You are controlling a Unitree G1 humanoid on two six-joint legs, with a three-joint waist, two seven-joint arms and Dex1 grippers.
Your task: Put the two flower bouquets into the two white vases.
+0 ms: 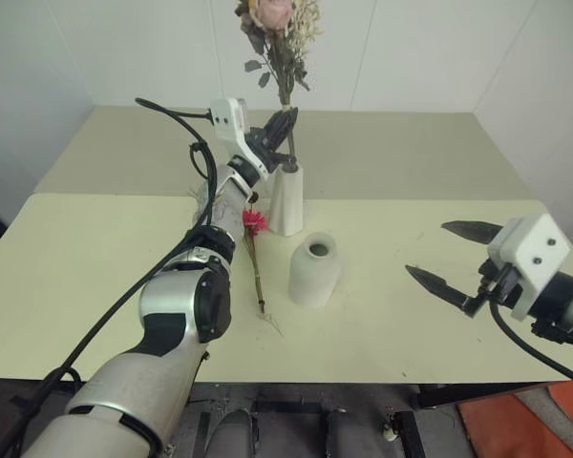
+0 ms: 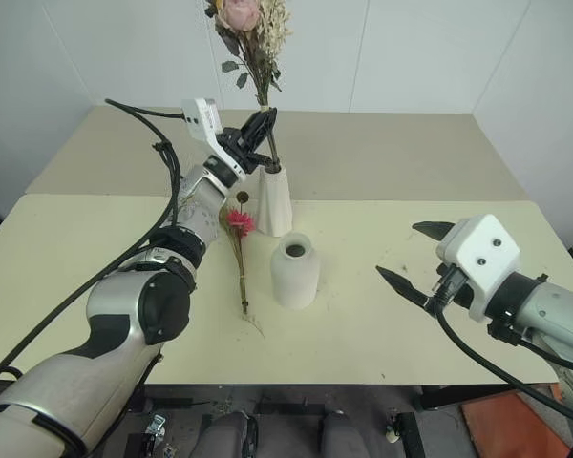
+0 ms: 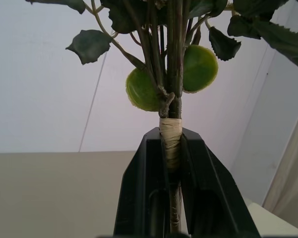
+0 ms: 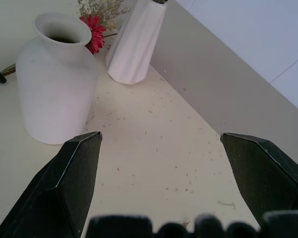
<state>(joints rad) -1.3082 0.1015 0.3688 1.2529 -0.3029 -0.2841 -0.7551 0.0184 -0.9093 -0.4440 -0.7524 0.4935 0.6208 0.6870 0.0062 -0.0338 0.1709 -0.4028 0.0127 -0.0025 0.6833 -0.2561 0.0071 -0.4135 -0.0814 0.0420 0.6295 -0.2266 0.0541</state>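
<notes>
Rose bouquet (image 1: 281, 38): upright, stems in the tall vase (image 1: 286, 200) mid-desk (image 1: 95, 286).
Daisy bouquet (image 1: 256, 256): flat, beside the round vase (image 1: 314, 270).
Room: bare desk toward right edge.
Left end effector (image 1: 285, 129): clamped on rose stems.
Right end effector (image 1: 454, 258): wide apart, empty.

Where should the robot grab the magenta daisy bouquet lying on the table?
Grip the magenta daisy bouquet on its bare thin stems, below the blooms, coming from above. It lies flat between the left arm and the shorter rounded white vase, so side room is tight.
</notes>
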